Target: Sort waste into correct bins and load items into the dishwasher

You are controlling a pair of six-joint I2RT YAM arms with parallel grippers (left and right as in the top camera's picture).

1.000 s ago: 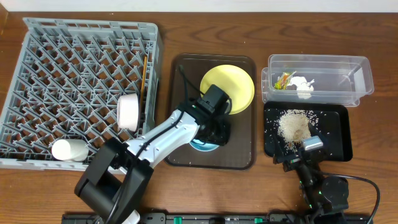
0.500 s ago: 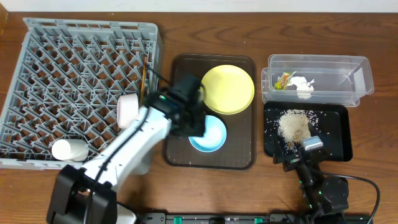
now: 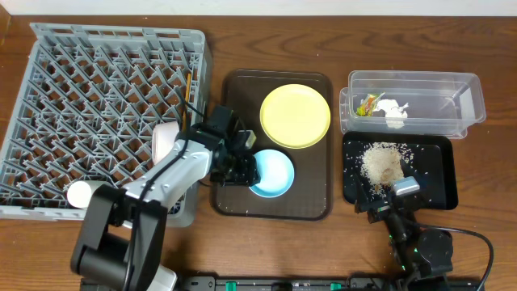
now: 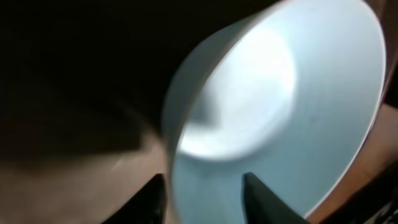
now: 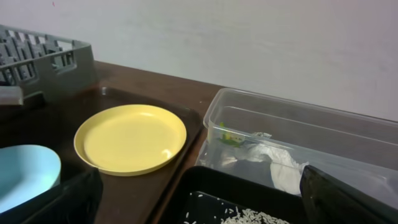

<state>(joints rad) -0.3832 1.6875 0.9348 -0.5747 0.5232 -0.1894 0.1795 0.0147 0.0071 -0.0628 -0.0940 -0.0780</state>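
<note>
My left gripper is open, with its fingers straddling the left rim of the light-blue bowl on the brown tray. In the left wrist view the bowl fills the frame between the fingers. The yellow plate lies behind the bowl. A white bowl stands on edge in the grey rack, and the chopsticks lean by the rack's right wall. The clear tub holds the wrapper and the tissue. The rice scraps lie in the black tray. My right gripper is open and empty.
The brown serving tray sits between the rack and the bins. A white cup-like item lies at the rack's front left. The right wrist view shows the plate, tub and black tray.
My left arm has swung left. Its gripper moved from over the blue bowl to the bowl's left rim, uncovering the bowl. The right arm has not moved.
</note>
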